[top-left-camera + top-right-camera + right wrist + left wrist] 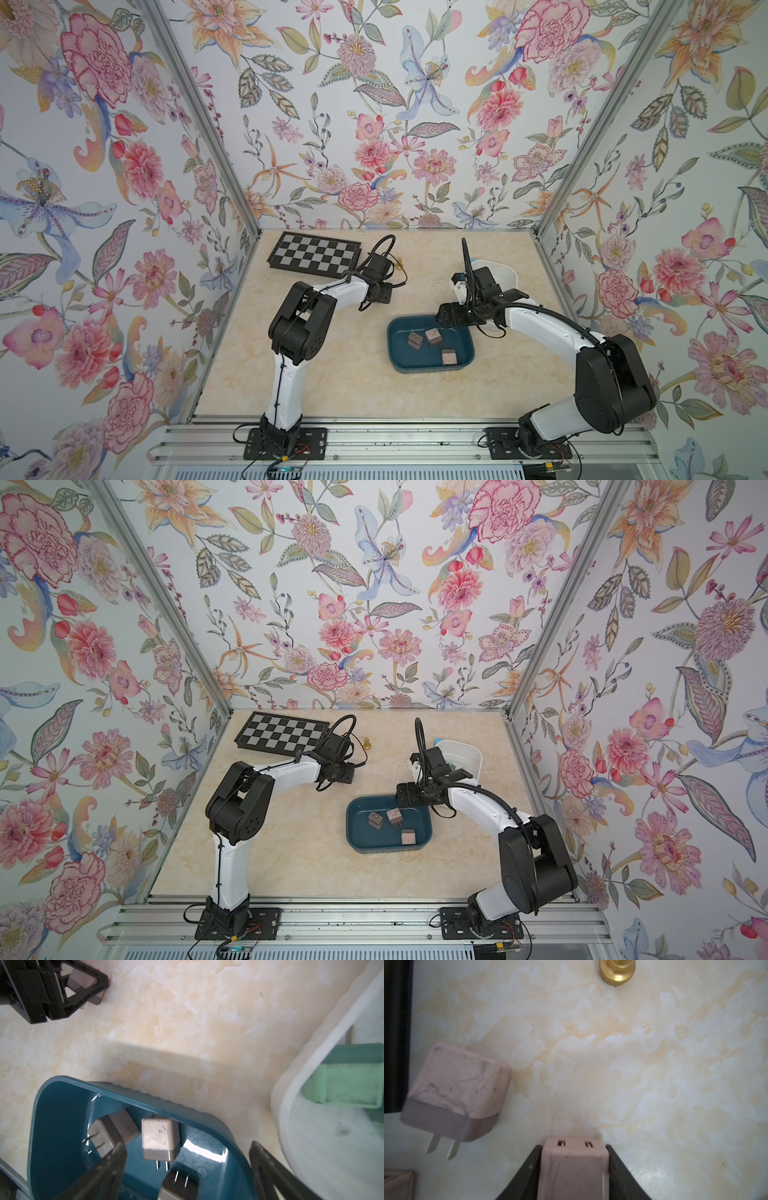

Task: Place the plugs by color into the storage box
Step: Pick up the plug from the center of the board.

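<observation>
My left gripper (380, 291) is down on the table by the chessboard, its black fingers pressed against both sides of a pink plug (574, 1167) whose slotted face looks forward. Beside it another pink plug (456, 1088) lies on its side, prongs showing; a third pink one (396, 1184) peeks in at the frame corner. The teal storage box (428, 370) holds three pink plugs (414, 340) (432, 336) (449, 356). Over that box's far right corner my right gripper (188, 1159) hangs open and empty. A white storage box (301, 1059) holds a mint green plug (342, 1076).
A black and grey chessboard (313, 253) lies at the back left. Just beyond the left gripper stands a small gold pawn (616, 970). The white box (509, 270) sits behind the right arm, near the right wall. Floral walls close three sides.
</observation>
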